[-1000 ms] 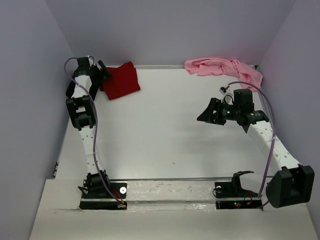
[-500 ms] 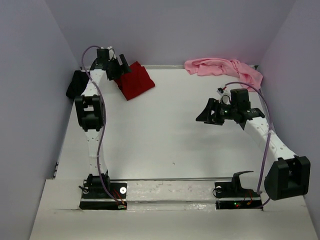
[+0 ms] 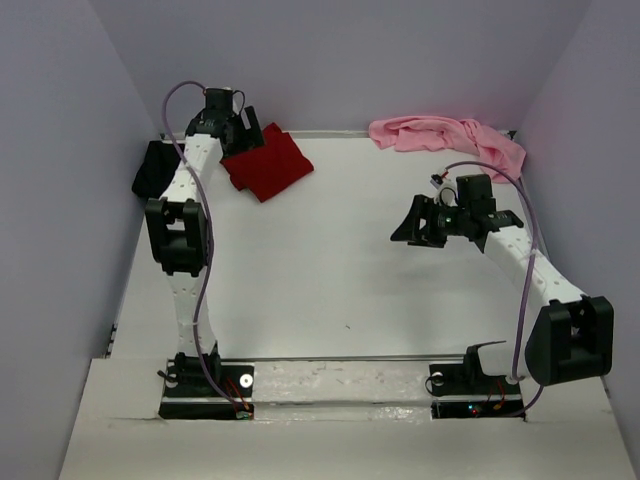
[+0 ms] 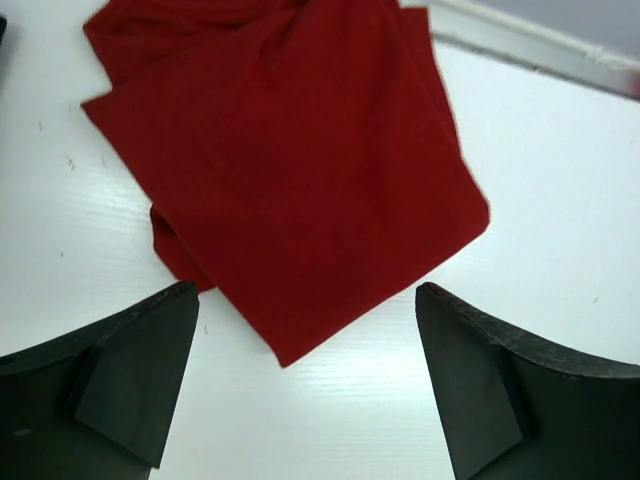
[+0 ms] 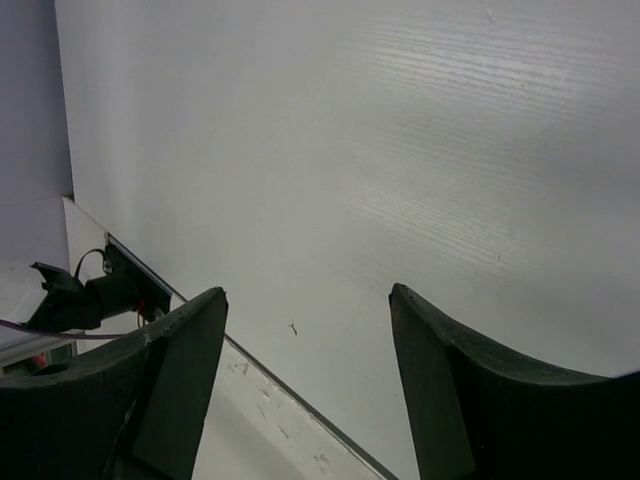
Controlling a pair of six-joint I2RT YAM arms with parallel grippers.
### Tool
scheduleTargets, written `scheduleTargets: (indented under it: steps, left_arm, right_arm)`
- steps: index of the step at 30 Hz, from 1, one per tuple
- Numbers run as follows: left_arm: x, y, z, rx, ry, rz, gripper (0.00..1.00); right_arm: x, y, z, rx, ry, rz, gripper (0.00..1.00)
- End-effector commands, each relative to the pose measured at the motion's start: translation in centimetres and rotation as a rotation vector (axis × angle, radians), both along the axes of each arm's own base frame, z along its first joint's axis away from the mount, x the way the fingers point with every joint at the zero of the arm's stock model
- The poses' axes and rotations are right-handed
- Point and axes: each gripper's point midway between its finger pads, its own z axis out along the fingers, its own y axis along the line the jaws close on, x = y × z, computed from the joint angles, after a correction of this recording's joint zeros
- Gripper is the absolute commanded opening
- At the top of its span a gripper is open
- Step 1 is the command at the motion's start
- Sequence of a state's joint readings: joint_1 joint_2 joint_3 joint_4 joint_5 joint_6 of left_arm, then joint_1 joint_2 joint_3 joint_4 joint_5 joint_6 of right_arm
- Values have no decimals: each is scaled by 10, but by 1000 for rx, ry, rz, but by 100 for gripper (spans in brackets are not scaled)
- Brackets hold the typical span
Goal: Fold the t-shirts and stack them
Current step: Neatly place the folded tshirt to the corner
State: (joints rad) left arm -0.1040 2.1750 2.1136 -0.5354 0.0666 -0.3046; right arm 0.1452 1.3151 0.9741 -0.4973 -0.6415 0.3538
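From above, the left gripper [image 3: 245, 135] hangs at the table's [image 3: 320, 280] far left, with the folded dark red t-shirt [image 3: 270, 166] just ahead of its spread jaws. A dark lump behind that arm is probably the black t-shirt [image 3: 152, 168]. The light pink t-shirt [image 3: 445, 135] lies crumpled (not folded), well apart from the right gripper [image 3: 410, 226]. The left wrist view shows the red cloth's corner between the wide jaws, touching neither finger. The right wrist view shows parted jaws with only white tabletop between them.
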Motion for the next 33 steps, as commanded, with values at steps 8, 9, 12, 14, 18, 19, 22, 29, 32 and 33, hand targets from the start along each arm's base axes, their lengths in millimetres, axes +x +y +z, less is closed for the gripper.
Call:
scheduleTargets:
  steps: [8, 9, 12, 14, 18, 19, 22, 29, 32, 33]
  left_arm:
    - [-53, -75, -39, -224, 114, -145, 99]
    - [-53, -84, -39, -256, 106, -173, 99]
    - [-54, -100, -44, -292, 121, -189, 99]
    - [-53, -106, -47, -298, 128, -194, 99]
    - [-54, -124, -51, -301, 132, -247, 89]
    - [-55, -132, -55, -301, 141, -267, 81]
    - [-56, -140, -66, -265, 167, -291, 41]
    - [-58, -144, -84, -213, 207, -299, 35]
    - [-60, -144, -96, -175, 230, -304, 40]
    - [-63, -145, -101, -153, 243, -307, 40]
  right_arm:
    - [11, 2, 22, 22, -105, 13, 72]
    - [11, 2, 23, 23, -108, 13, 72]
    - [11, 2, 23, 24, -107, 13, 72]
    - [11, 2, 23, 25, -105, 10, 72]
    - [11, 2, 22, 24, -103, 8, 72]
    - [10, 2, 21, 24, -99, 7, 72]
    - [10, 2, 21, 26, -101, 6, 72]
    - [10, 2, 20, 26, -100, 8, 72]
    - [10, 2, 19, 27, -95, 7, 72]
    - [10, 3, 19, 29, -94, 6, 72]
